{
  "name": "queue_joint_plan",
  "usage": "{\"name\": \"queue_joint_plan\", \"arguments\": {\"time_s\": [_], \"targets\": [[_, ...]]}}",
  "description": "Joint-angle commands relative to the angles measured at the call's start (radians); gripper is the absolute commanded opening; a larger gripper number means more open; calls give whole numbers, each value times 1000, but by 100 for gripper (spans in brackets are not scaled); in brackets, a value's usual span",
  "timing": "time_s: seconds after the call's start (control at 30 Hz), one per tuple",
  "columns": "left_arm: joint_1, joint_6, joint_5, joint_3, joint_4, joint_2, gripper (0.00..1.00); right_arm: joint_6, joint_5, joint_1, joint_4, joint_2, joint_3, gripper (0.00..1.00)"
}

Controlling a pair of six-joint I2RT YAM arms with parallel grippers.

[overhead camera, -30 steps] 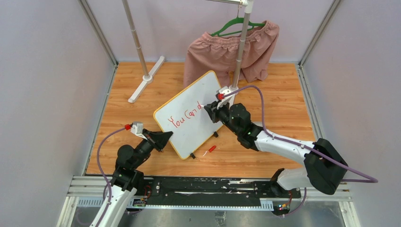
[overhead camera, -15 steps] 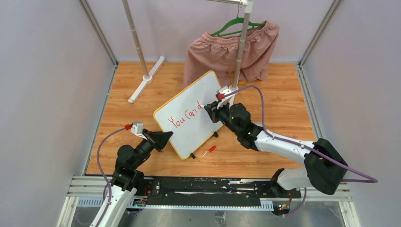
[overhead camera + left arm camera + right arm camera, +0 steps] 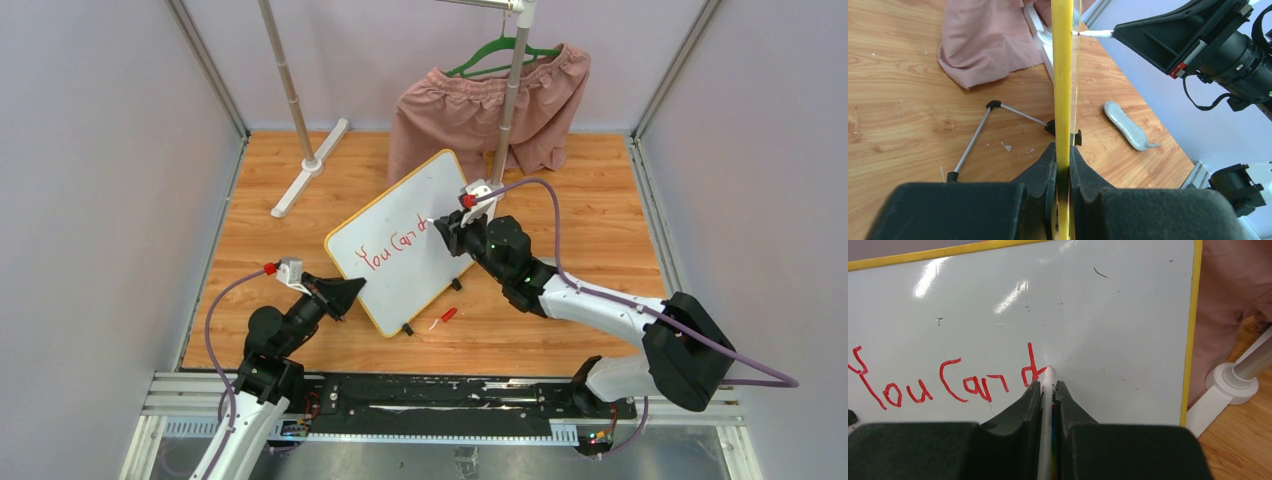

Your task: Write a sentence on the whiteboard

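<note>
Floor: warm orange wood planking [image 3: 260, 240], grain running left to right, lightly scuffed.
Walls: plain pale lilac panels on the left [image 3: 100, 200], the back [image 3: 380, 60] and the right [image 3: 760, 150] (a booth more than a room).
Corners: grey metal struts [image 3: 208, 70] slanting up where the panels meet.
Rack: a clothes rail on two silver poles [image 3: 287, 80], the left pole standing on a long white foot [image 3: 300, 185].
Hanging: dusty-pink shorts [image 3: 470, 115] on a green hanger [image 3: 480, 58], hem brushing the wood.
Near edge: a ribbed aluminium rail [image 3: 180, 400] running the width of the floor.
Light: soft and even, from overhead.
</note>
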Motion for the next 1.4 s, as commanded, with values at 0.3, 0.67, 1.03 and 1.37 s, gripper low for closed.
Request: {"name": "queue_joint_plan", "arguments": {"time_s": [0.3, 0.67, 1.03, 1.37], "targets": [[-13, 62, 14, -77, -72, -64, 0, 18, 26, -23, -17, 0, 4, 0], [-13, 61, 13, -77, -72, -65, 0, 38, -11, -20, -14, -6, -17, 0], [-13, 62, 16, -77, -72, -65, 0, 31, -22, -20, -15, -5, 23, 0], [-13, 61, 16, -76, -72, -66, 0, 32, -35, 14, -3, 4, 24, 0]]}}
